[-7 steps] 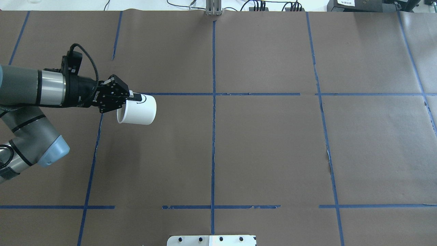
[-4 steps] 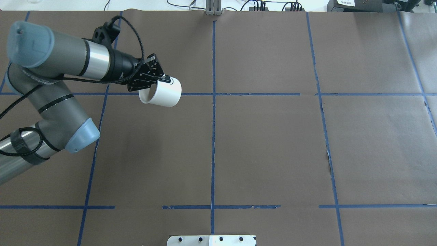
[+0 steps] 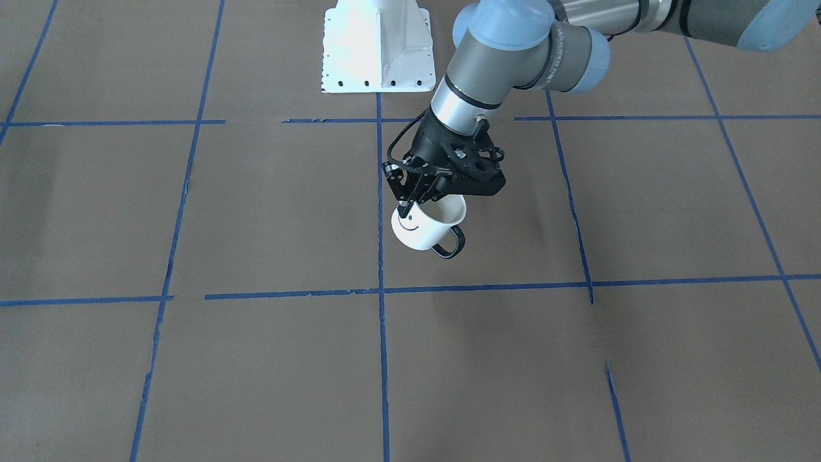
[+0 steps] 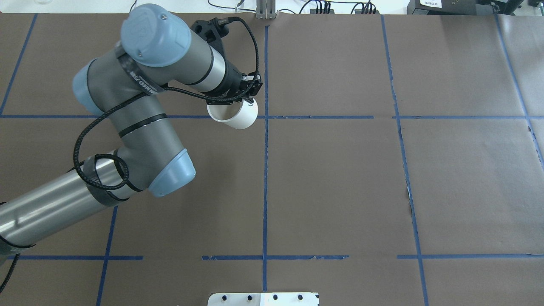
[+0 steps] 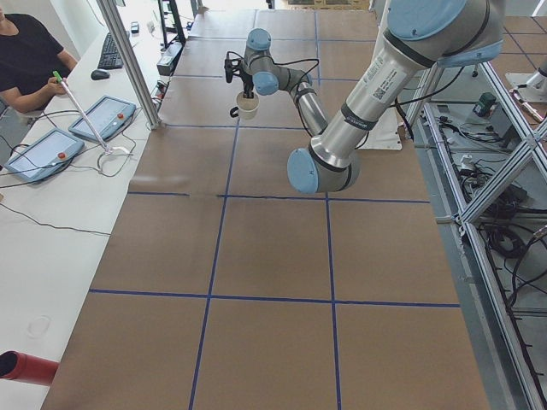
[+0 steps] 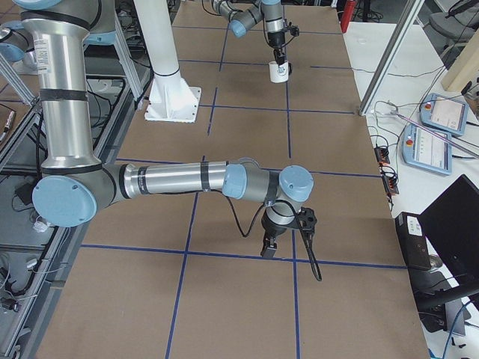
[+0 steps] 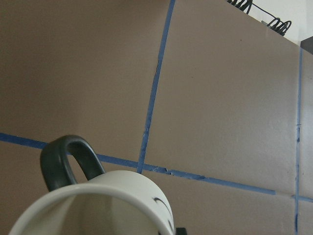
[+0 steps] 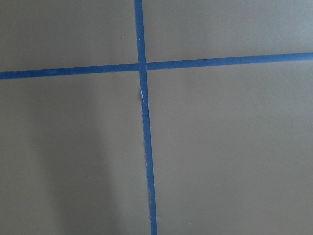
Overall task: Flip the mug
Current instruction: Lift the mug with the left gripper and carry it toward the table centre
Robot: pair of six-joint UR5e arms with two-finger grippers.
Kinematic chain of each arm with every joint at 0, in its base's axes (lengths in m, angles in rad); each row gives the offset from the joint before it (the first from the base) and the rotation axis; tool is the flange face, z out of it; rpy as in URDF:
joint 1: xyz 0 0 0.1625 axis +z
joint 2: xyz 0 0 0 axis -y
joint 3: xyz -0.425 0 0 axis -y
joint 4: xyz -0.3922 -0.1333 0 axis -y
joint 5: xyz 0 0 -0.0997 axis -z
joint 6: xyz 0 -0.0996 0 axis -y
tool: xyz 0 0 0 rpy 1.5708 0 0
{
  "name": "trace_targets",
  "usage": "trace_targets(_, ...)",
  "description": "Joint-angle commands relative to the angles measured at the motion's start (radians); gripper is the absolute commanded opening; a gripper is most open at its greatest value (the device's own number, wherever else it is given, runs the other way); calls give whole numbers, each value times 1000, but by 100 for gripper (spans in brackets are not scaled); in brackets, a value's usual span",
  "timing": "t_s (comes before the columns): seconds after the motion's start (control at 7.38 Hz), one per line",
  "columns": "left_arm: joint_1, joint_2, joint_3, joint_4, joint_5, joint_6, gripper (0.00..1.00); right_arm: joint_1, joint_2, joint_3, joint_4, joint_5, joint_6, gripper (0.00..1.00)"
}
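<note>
Since the earlier overhead frames the left arm (image 4: 140,106) has swung across toward the cross (image 4: 266,117) of blue tape at mid-table. It has carried the mug (image 4: 236,117) from well off on the robot's left to just beside that cross. The mug has also turned: it lay on its side with the mouth pointing away from the cross, and now the mouth opens upward toward the overhead camera.

The mug (image 3: 423,228) now hangs tilted, base lower and leaning toward the cross (image 3: 380,290), on the robot's left of it. It is well off the table (image 3: 641,212). From the front, the smiley face looks out at the camera and the dark handle (image 3: 451,244) sticks out low on the side away from the robot. In the left wrist view the rim of the mug (image 7: 98,205) fills the bottom edge, with the handle (image 7: 66,161) rising behind it and the cross (image 7: 141,168) beyond.

The left gripper (image 3: 410,205) points down and is clamped on the rim above the face, its fingers hidden in part by its own black body. In the overhead view, the left gripper (image 4: 250,100) sits at the rim's far edge.

The right gripper (image 6: 268,250) hangs high over the table well away from the cross, toward the robot's right end. I cannot tell whether its fingers are apart or together. The white base (image 3: 378,45) stands on the robot's side of the cross.
</note>
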Motion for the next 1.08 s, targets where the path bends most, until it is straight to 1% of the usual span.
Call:
trace_targets(0.0,60,-156,186,140,14,137,0,0,0,2,0,0,0,100)
trace_targets(0.27,102,-185,231,203,48,225,0,0,-1,0,0,0,0,100)
trace_targets(0.41,111,-214,284,207,96,234,0,0,0,2,0,0,0,100)
trace_targets(0.54,119,-246,327,226,105,279,0,0,0,2,0,0,0,100)
trace_targets(0.68,128,-248,338,227,106,282,0,0,-1,0,0,0,0,100)
trace_targets(0.81,140,-248,354,225,127,293,0,0,-1,0,0,0,0,100)
trace_targets(0.95,171,-246,358,224,169,293,0,0,-1,0,0,0,0,100)
